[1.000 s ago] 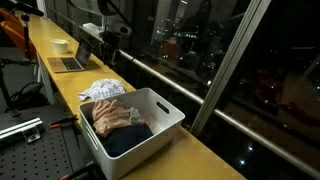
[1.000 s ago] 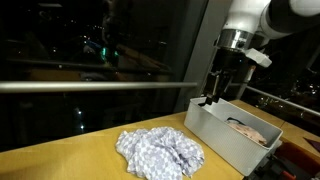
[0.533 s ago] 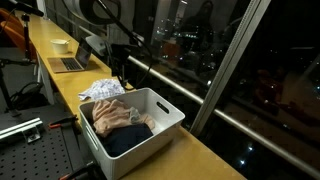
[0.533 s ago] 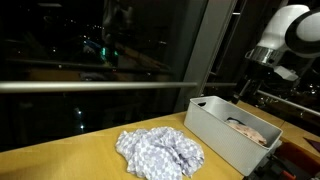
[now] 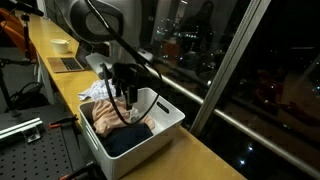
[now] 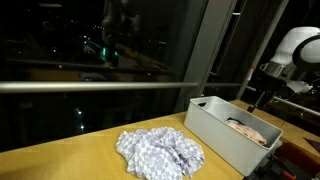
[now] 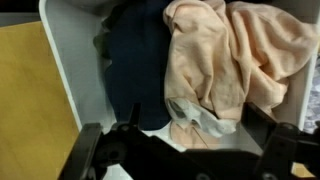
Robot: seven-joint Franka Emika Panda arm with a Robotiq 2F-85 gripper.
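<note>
A white plastic bin (image 5: 165, 108) stands on the wooden counter and shows in both exterior views (image 6: 210, 128). A peach garment (image 5: 108, 118) and a dark navy garment (image 5: 128, 140) lie in it. In the wrist view the peach garment (image 7: 240, 55) lies beside the navy one (image 7: 135, 60). My gripper (image 5: 125, 95) hangs open and empty just above the bin, over the peach garment. It also shows in an exterior view (image 6: 254, 100) and in the wrist view (image 7: 197, 125). A blue-and-white checked cloth (image 6: 160, 152) lies crumpled on the counter beside the bin.
A laptop (image 5: 68, 63) and a pale bowl (image 5: 61, 45) sit further along the counter (image 5: 200, 158). A dark window with a metal rail (image 6: 90, 86) runs along the counter's far side. A perforated metal bench (image 5: 30, 150) stands beside the counter.
The arm has swung from beside the bin's end, near the checked cloth, to a spot over the bin and come lower toward the clothes. The clothes have not moved.
</note>
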